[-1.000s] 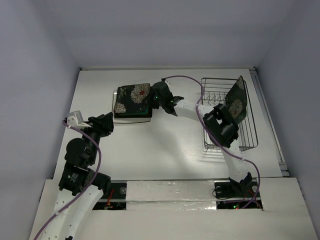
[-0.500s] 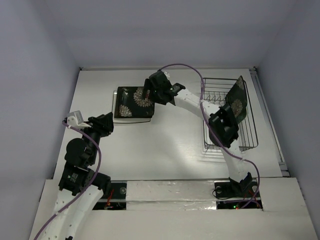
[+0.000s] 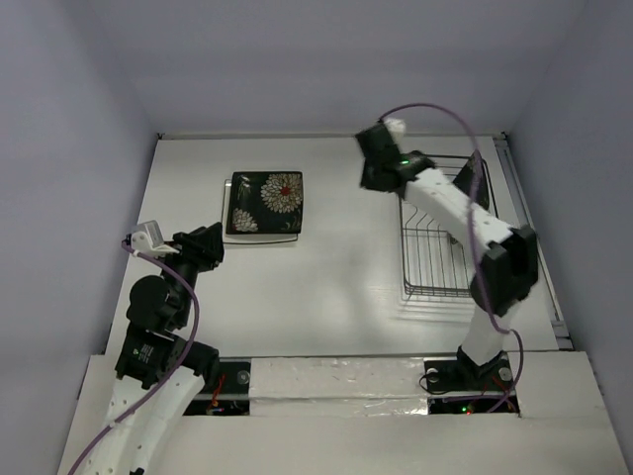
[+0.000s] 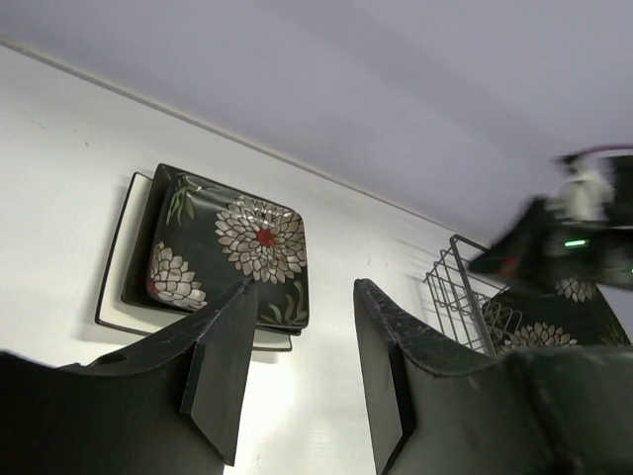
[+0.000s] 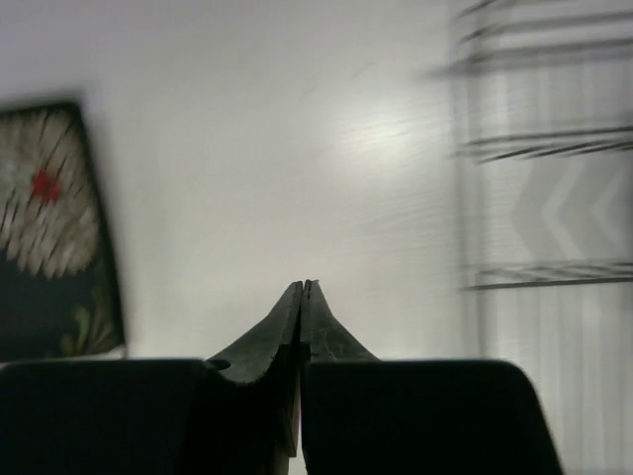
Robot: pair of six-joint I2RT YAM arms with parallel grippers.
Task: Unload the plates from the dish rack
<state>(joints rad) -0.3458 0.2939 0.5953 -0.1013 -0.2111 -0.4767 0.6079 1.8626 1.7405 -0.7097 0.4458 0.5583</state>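
Note:
A black square plate with white-red flowers (image 3: 265, 201) lies flat on another black plate, which is on a white square plate (image 3: 226, 210) at the back left of the table; all three also show in the left wrist view (image 4: 232, 247) (image 4: 114, 292). The wire dish rack (image 3: 450, 259) stands on the right. Another dark flowered plate (image 4: 542, 334) stands upright in it, mostly hidden behind the right arm in the top view. My right gripper (image 3: 371, 176) is shut and empty, raised between the stack and the rack (image 5: 302, 285). My left gripper (image 4: 304, 287) is open and empty, near the table's left front (image 3: 203, 247).
The right arm's purple cable (image 3: 450, 119) arcs over the rack's far end. White walls close in the table at the back and both sides. The flowered plate's edge (image 5: 49, 218) and blurred rack wires (image 5: 554, 148) flank the right gripper's view.
The right gripper has let go of the flowered plate, which now lies flat on another black plate on top of the white one. It has lifted and swung right toward the rack. The left arm has not moved.

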